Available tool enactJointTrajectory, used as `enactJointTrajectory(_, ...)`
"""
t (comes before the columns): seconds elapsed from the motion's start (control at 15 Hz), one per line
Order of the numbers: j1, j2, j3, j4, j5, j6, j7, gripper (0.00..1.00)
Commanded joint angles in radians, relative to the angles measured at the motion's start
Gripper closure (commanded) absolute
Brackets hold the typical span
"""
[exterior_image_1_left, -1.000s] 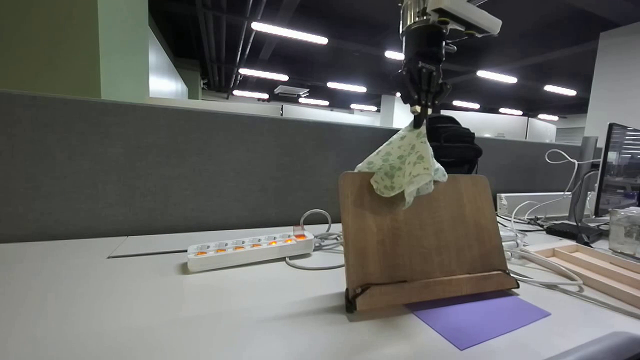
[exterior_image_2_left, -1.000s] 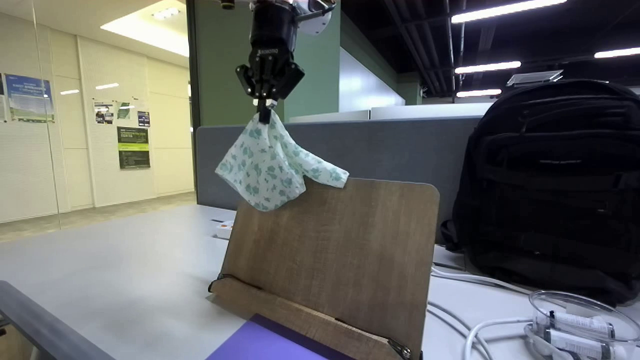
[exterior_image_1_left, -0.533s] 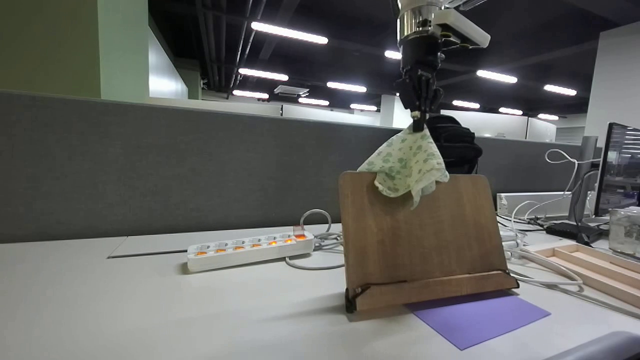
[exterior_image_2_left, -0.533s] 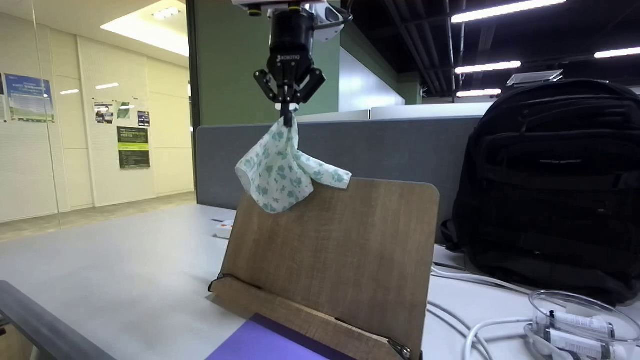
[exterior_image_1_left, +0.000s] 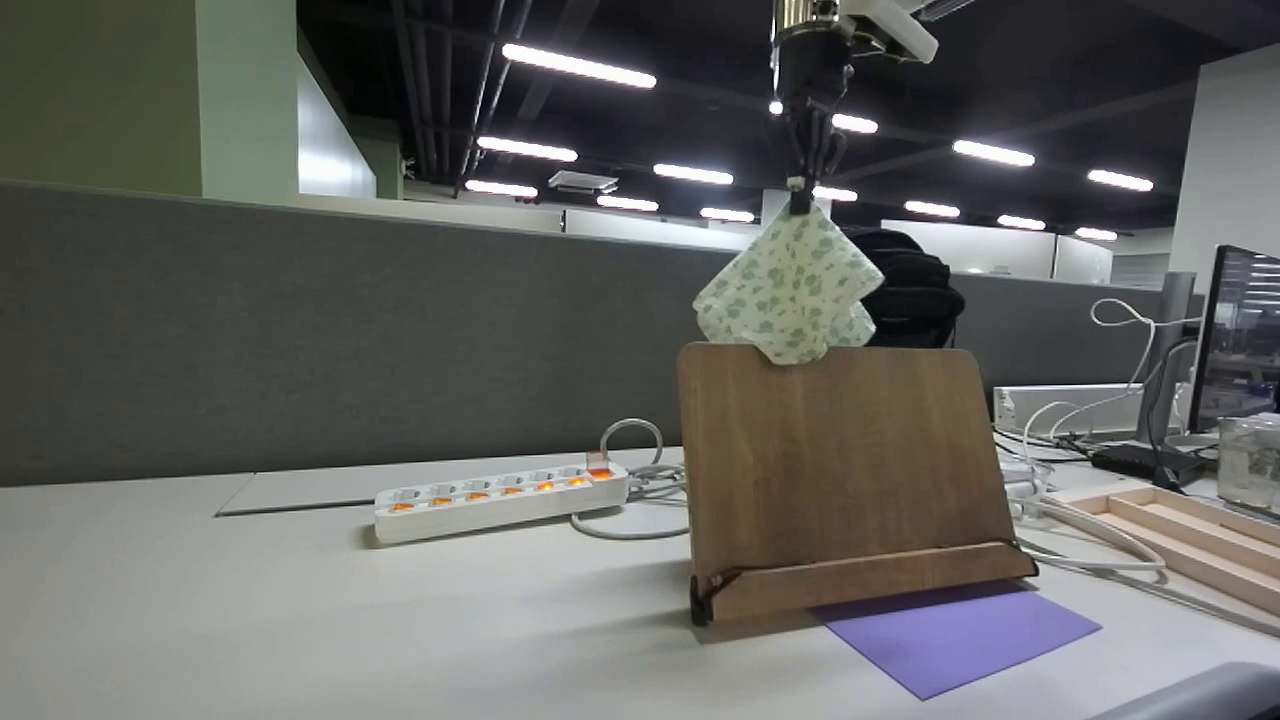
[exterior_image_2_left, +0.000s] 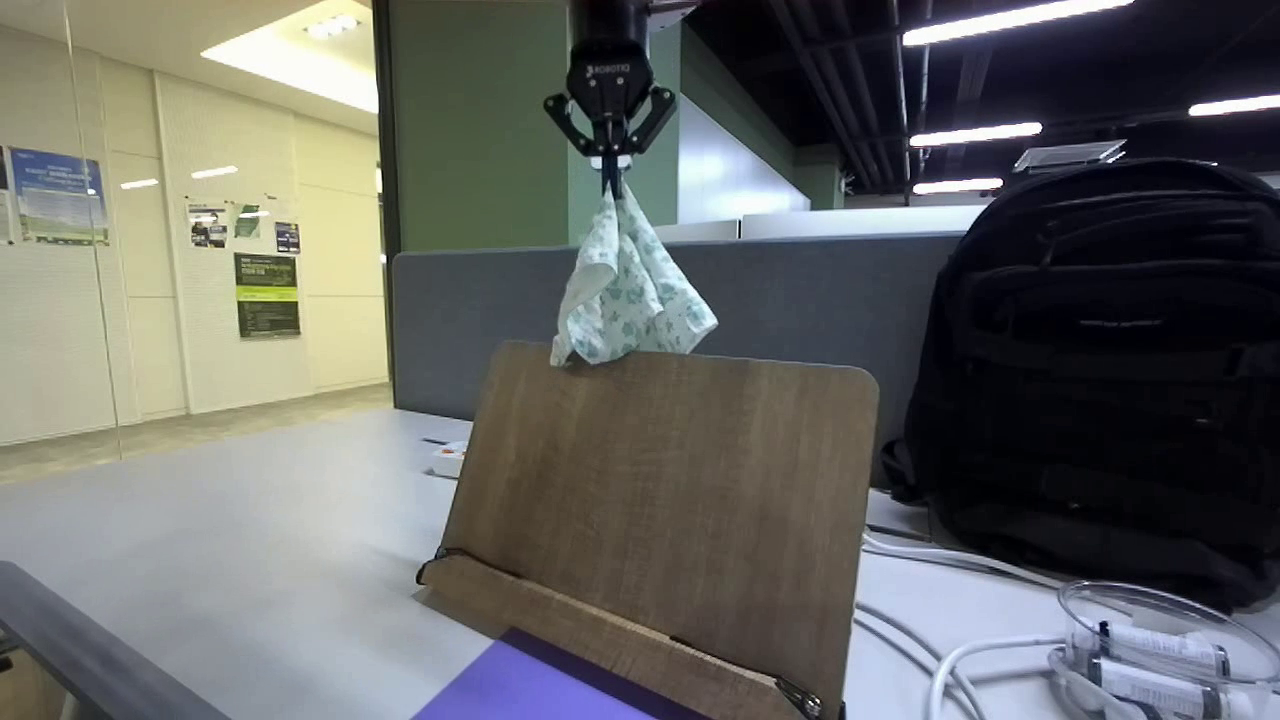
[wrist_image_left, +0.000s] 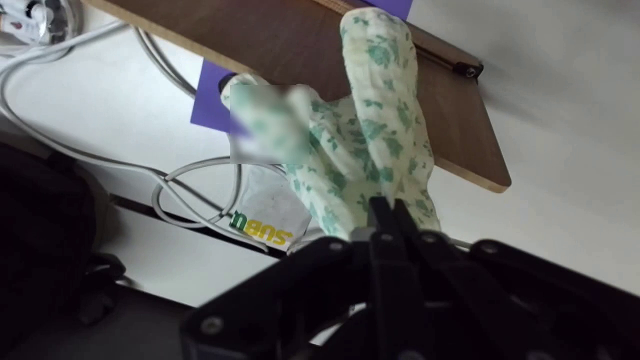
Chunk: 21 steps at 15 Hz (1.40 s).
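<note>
above a white desk (exterior_image_1_left: 300, 620), jaws pinch a pale, loosely folded cloth (exterior_image_1_left: 788, 285) printed in green.

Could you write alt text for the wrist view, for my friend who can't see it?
A robot's black gripper, jaws closed, dangles a green-patterned white cloth, seen against a brown wooden board. White cables, a purple sheet and a lettered white wrapper also show.

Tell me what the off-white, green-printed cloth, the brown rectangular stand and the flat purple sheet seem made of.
Off-white, green-printed cloth: thin, matte fabric, perhaps cotton; it drapes in soft folds.
Brown rectangular stand: wood or wood veneer, low sheen; fine grain shows.
Flat purple sheet: matte, perhaps card or thin foam; even colour, no glare, but the exact material stays open.
</note>
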Motion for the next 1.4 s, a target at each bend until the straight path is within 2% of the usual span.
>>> enactJointTrajectory(0.0, -0.001, 0.045, -0.001, 0.085, -0.003, -0.046, -0.073, 1.0)
enactJointTrajectory(0.4, -0.015, 0.044, -0.007, 0.034, 0.013, -0.113, -0.198, 1.0)
enactJointTrajectory(0.87, -0.036, 0.04, -0.016, -0.033, -0.015, -0.162, -0.226, 1.0)
enactJointTrajectory(0.93, -0.038, 0.039, -0.016, -0.046, -0.02, -0.162, -0.223, 0.76)
enactJointTrajectory(1.0, -0.038, 0.038, -0.015, -0.055, -0.025, -0.164, -0.22, 0.73)
enactJointTrajectory(1.33, -0.037, 0.031, -0.013, -0.081, -0.026, -0.18, -0.209, 0.4)
